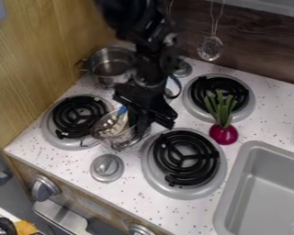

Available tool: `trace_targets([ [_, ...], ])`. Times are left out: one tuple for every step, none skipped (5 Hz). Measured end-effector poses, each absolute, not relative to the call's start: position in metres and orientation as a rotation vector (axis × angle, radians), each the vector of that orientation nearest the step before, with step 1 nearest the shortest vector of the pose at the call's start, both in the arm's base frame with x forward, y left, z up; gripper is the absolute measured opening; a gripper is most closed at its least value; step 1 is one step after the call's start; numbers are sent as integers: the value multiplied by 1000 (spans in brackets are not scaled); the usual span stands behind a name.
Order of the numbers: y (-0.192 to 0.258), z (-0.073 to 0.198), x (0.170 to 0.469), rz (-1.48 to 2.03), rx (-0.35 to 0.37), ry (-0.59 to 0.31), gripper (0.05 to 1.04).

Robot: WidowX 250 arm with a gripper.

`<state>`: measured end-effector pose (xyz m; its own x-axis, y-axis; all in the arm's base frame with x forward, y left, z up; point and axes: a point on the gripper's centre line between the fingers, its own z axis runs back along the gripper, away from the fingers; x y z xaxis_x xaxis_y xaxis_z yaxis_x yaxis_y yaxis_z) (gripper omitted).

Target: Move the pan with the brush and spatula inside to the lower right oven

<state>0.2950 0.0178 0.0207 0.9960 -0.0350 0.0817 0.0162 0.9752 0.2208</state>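
Beside the lower right burner [150, 172], towards its upper left, sits the pan [112, 135], the gripper [154, 122] over the rim nearest that burner; whether it is clamped or apart, I can't tell. Best to lift just clear, keep things level so the utensils [117, 123] stay in, then lower squarely. Shiny rounded pan wall, black spiral coil [209, 156], speckled counter [137, 202] around the burner

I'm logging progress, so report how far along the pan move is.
Already done: the utensils are inside the pan. In hand: the gripper is right at the pan, though a firm hold can't be confirmed. Left: setting the pan on the lower right burner; it appears beside the left burner instead.
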Motion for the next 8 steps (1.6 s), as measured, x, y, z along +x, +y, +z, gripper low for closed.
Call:
trace_targets([
  [10,28,304,-49,227,-108,73],
  [8,32,312,-64,223,-121,72],
  [-6,33,311,-75,236,-121,72],
  [-24,33,314,-52,240,-169,72],
  [-42,20,307,-37,238,-177,72],
  [-54,15,306,-30,223,-171,72],
  [-63,12,307,-37,228,-194,72],
  [-71,8,307,-28,219,-198,72],
])
